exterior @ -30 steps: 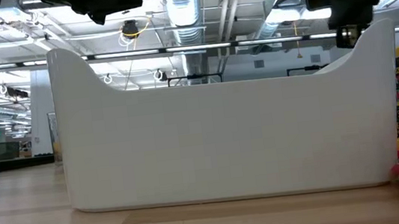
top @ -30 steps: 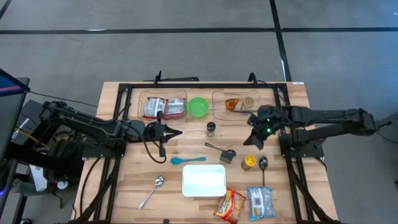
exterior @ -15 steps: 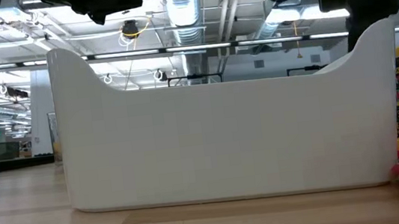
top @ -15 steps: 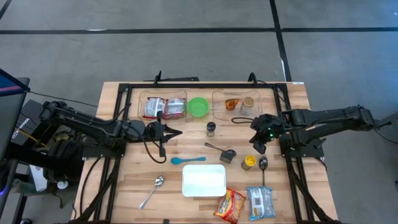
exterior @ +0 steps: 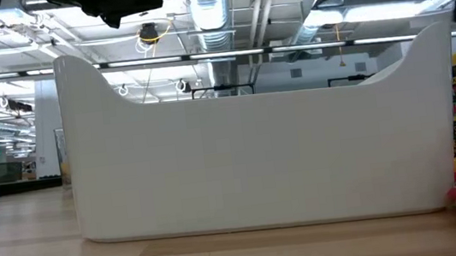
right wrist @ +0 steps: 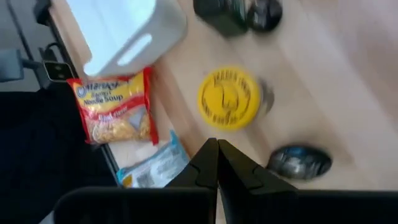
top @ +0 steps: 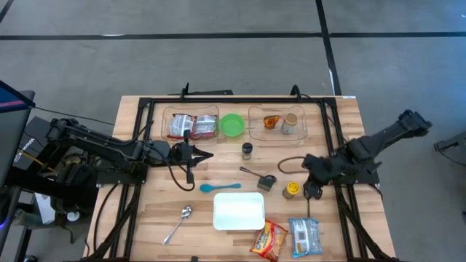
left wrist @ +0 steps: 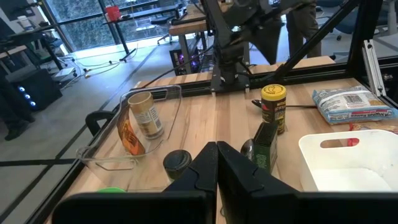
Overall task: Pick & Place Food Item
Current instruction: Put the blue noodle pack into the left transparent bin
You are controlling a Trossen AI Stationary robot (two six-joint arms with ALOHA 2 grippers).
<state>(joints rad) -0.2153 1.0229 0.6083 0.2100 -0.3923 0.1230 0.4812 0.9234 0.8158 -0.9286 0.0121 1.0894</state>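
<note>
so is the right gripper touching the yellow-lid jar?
Apart. The right wrist view shows the shut right gripper above the yellow-lid jar, with bare table between the fingertips and the lid. The high view agrees: the gripper sits beside the jar.

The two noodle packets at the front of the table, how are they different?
The orange noodle soup packet is bright orange and yellow; the pale blue packet is whitish blue. The orange one lies tilted, close to the white bin; the blue one lies straighter, farther towards the table's right side. Both lie flat on the wood, side by side, untouched by either tool.
</note>
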